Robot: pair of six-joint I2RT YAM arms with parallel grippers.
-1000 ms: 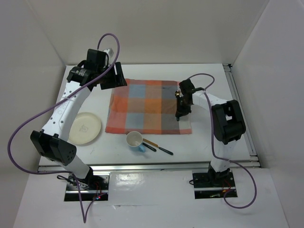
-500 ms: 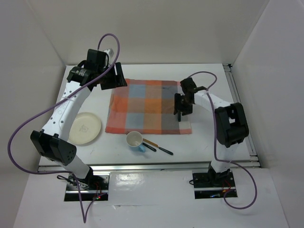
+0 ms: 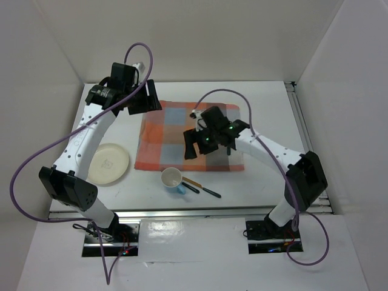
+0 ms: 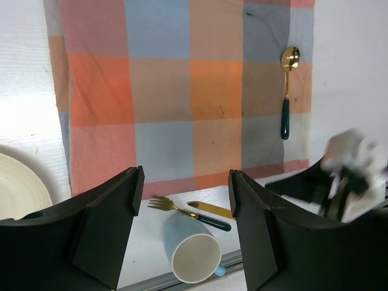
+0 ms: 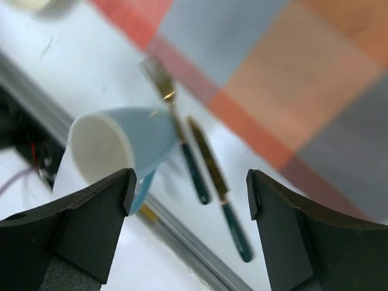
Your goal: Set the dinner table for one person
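White bench carried checked mat; right claw gaped wide, empty, mug beneath one finger; left claw gaped wide, empty, near mat.

Lab test cell: white panel walls enclose the dinner table.

Spoon on mat — mug, fork, knife before it on dinner table.

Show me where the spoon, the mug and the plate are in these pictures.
spoon (image 4: 284, 115), left wrist view, on its dark green handle
mug (image 4: 195, 259), left wrist view, inside its white mouth
plate (image 3: 108, 162), top external view, at its centre
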